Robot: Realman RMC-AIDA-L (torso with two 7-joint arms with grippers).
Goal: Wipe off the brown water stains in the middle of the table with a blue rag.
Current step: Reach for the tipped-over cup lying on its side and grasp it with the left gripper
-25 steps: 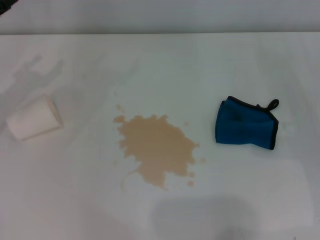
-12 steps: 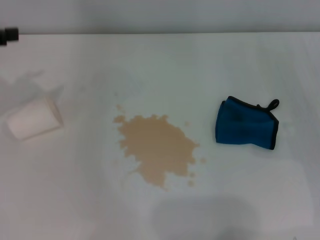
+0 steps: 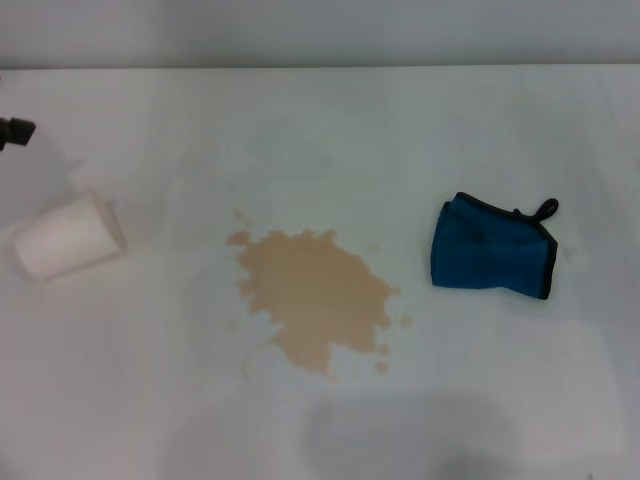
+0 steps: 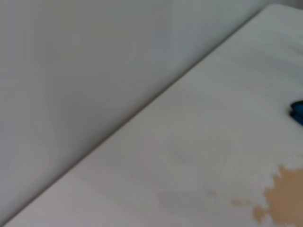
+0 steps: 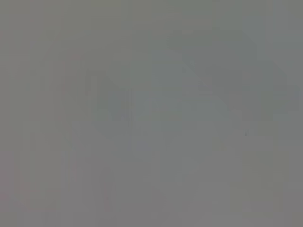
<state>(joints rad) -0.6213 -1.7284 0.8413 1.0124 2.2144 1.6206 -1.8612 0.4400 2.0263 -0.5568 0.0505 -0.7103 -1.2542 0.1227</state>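
Observation:
The brown water stains (image 3: 315,300) lie as a tan blotch with small splatter dots in the middle of the white table (image 3: 330,130). The blue rag (image 3: 492,248), folded, with black edging and a small loop, lies flat to the right of the stains, apart from them. Only a small black tip of my left gripper (image 3: 15,130) shows at the far left edge, above the table and far from the rag. The left wrist view shows an edge of the stains (image 4: 286,198) and a sliver of the rag (image 4: 297,111). My right gripper is out of view; its wrist view shows only plain grey.
A white paper cup (image 3: 65,237) lies on its side at the left of the table, just below the left gripper's tip. The table's far edge (image 3: 320,67) meets a grey wall. A soft shadow lies on the near table.
The black tip of my left arm has come down along the left edge toward the cup, and its shadow has shifted. The rag, stains and cup have not moved.

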